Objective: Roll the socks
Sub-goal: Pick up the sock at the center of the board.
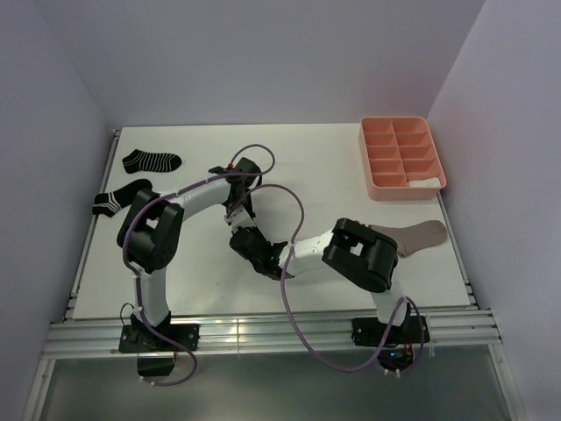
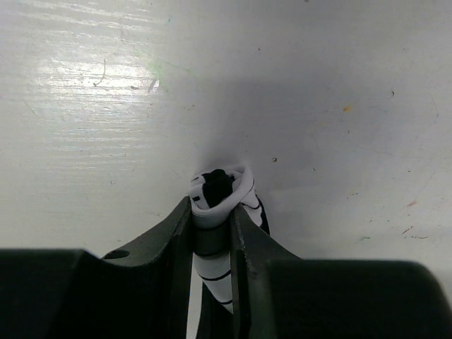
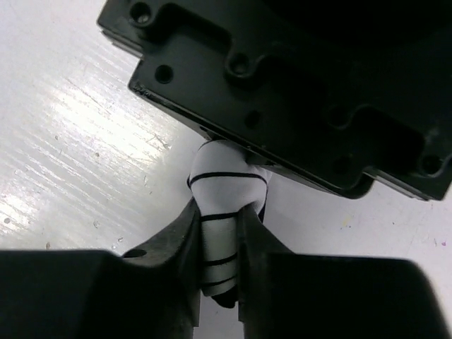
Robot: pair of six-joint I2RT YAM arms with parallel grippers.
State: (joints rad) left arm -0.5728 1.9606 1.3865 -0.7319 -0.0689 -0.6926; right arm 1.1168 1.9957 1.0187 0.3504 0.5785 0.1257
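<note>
Striped sock (image 2: 215,185) bunched inside left claw (image 2: 213,212) and right claw (image 3: 217,212), both clamped on it.

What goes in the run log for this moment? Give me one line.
left gripper: shut on white striped sock | right gripper: shut on same sock | lying apart: taupe sock

2 black-and-white arms (image 1: 197,195) trail looping purple cables (image 1: 301,210).
</note>
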